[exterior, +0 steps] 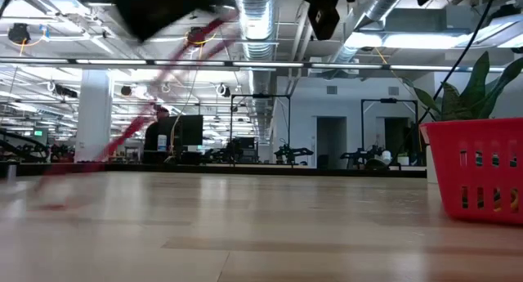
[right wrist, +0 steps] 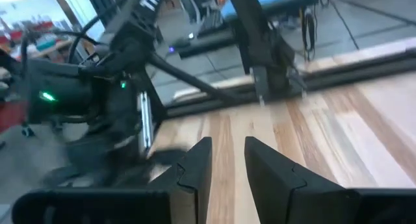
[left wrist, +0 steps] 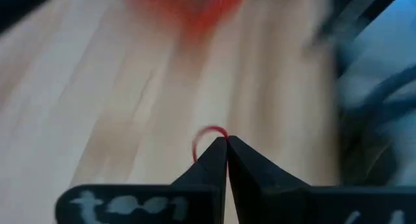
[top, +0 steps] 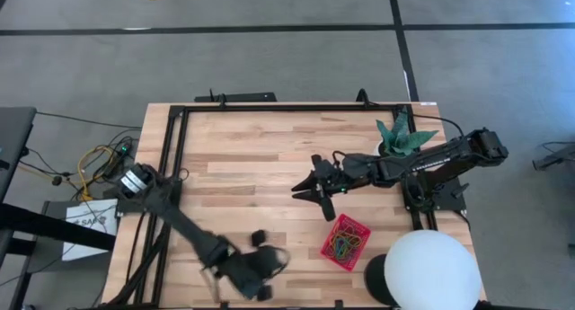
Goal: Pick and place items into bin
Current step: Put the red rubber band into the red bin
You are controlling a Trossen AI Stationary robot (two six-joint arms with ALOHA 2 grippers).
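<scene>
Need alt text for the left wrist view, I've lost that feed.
The left gripper has its fingers shut on a red rubber band, a small loop showing at the tips. Blurred wooden table lies beyond, with the red bin a smear farther off.

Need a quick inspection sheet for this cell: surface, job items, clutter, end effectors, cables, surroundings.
Surface: wooden table, bare boards across the middle.
Job's things: red bin near the front right, holding a tangle of coloured bands; one red band pinched at the left tips.
Clutter: potted plant at the right rear; white dome at the front right corner.
End effectors: left end effector shut on the red band, near the front edge; right end effector open, above mid-table.
Cables: yellow and dark leads off the table's left side.
Surroundings: grey floor; open office hall behind in the low view.
</scene>
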